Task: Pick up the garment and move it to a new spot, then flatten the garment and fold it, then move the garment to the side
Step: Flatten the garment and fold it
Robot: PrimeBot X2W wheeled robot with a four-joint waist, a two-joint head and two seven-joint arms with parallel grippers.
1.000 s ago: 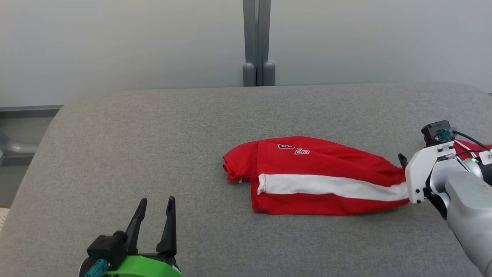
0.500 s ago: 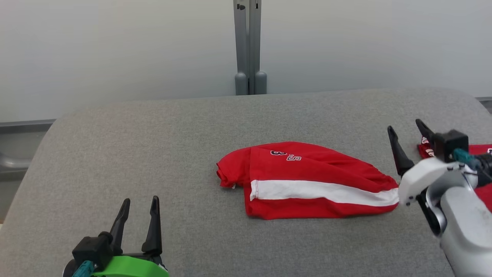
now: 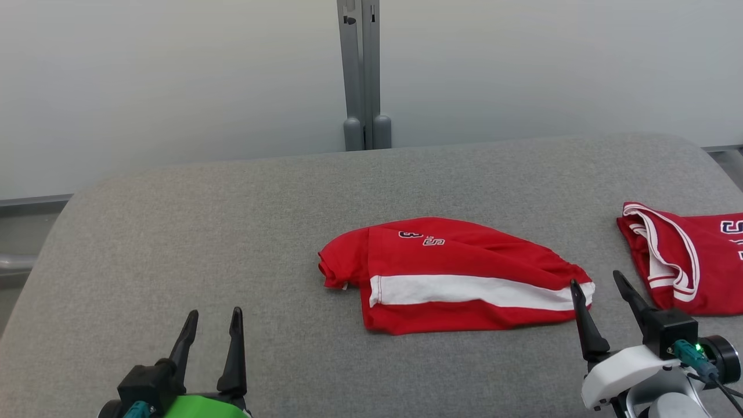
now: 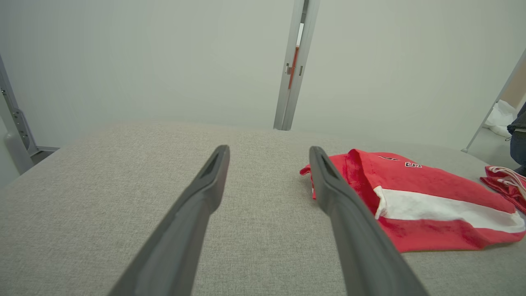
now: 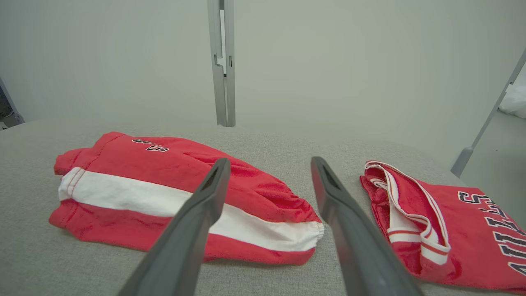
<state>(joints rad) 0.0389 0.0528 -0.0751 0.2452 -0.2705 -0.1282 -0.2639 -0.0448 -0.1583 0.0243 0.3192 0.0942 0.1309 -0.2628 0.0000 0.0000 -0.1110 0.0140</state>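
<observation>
Grey fabric table (image 3: 232, 232), pale plain wall (image 3: 174, 75), grey upright post (image 3: 360, 69) behind

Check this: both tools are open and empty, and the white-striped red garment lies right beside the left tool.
Wrong side. The striped garment lies beside the right tool, not the left tool; the head view shows this. Both are open and empty.

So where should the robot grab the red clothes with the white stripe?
Probably its gathered right end, coming in from the right with the open right tool: the red garment puckers up there, close beside that tool.
</observation>
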